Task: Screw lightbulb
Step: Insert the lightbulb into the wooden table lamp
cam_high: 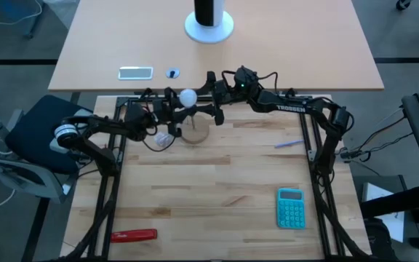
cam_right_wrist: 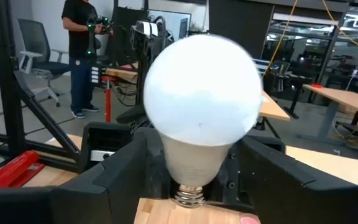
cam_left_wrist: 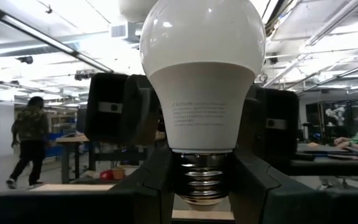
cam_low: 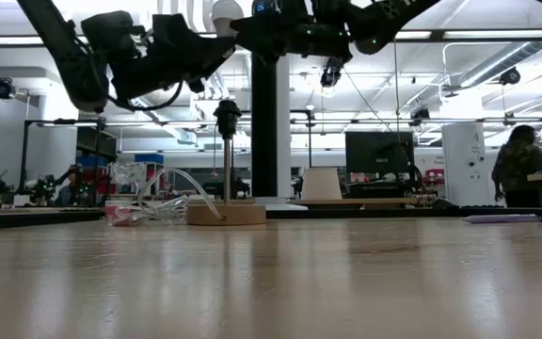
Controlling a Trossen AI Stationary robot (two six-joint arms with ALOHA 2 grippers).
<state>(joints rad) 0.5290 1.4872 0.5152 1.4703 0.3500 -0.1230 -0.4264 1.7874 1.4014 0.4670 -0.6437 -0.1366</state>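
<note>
**Left gripper's got the lightbulb by its base, up in the air**

Left gripper (cam_high: 173,102) is clamped on the grey screw base of the lightbulb (cam_high: 188,96). From its wrist camera you can see a dark finger (cam_left_wrist: 151,186) pressed against each side of the threads, white dome pointing up. Right gripper (cam_high: 204,97) comes in from the opposite side with its jaws spread, one on either side of the bulb's neck with a sliver of gap, so not actually gripping as far as I can see.

The bulb hangs toward the far edge of the table, left of centre. Looking across the tabletop, it's well above the black socket post (cam_low: 227,118), which stands upright on a round wooden base (cam_low: 226,215). A crumpled clear plastic bag (cam_low: 149,202) lies just left of that base.

Elsewhere: teal calculator (cam_high: 291,207) near right, red tool (cam_high: 133,235) near left, both well apart from the action. A person (cam_low: 516,160) stands way back in the room on the right.
</note>
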